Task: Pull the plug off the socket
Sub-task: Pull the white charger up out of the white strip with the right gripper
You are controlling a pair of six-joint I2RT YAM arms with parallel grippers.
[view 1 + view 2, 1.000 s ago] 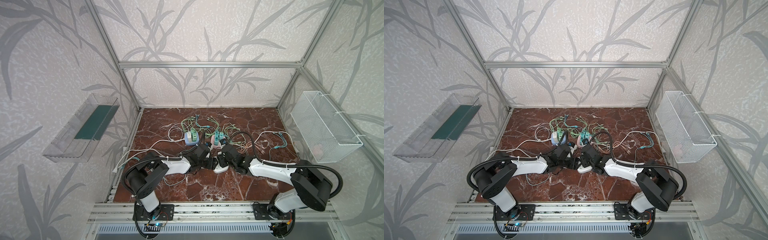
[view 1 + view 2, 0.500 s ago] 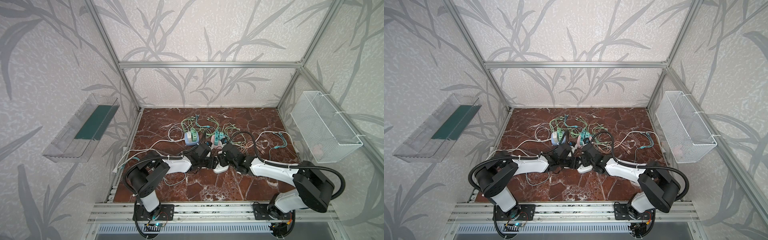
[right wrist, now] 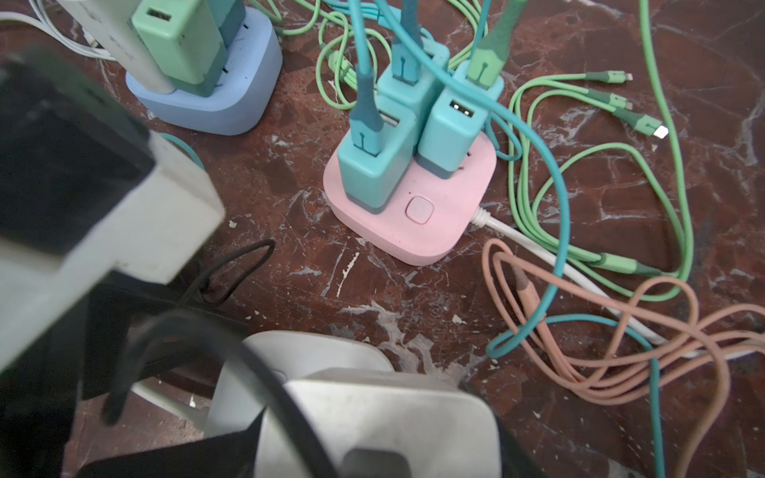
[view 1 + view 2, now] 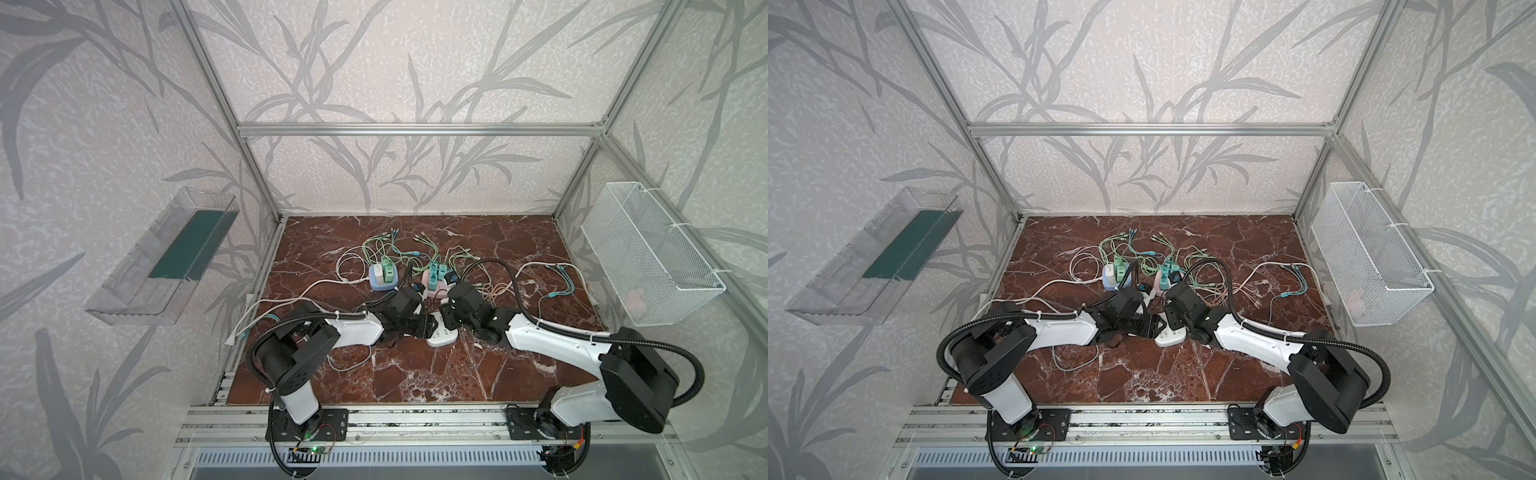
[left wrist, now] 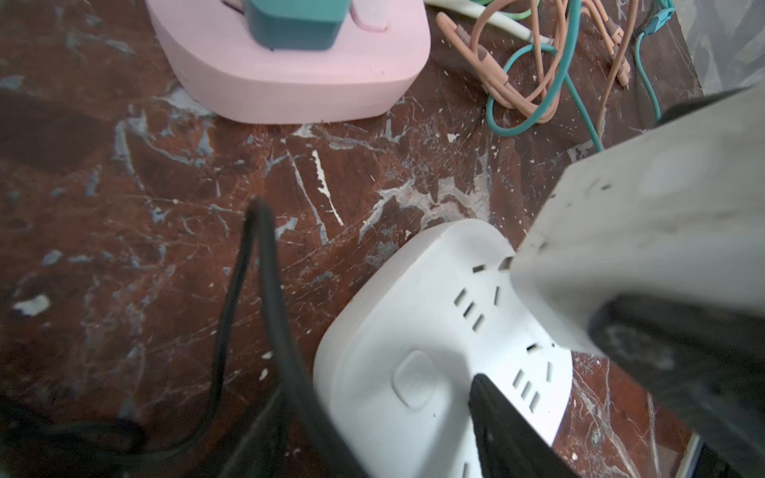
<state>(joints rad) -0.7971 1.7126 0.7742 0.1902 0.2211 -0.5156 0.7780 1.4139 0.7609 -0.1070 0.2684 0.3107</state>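
On the red marble tabletop, the white socket lies flat between the two arms. The left gripper sits low at one end and the right gripper at the other. In the left wrist view a white plug held in the right gripper's dark fingers is just above the socket's slotted face. Both pairs of fingers stand part open, the right pair gripping the plug; whether the left pair grips cannot be told. Just beyond, the teal plugs stand upright in the pink socket, and the green plugs stand in the blue socket beside it.
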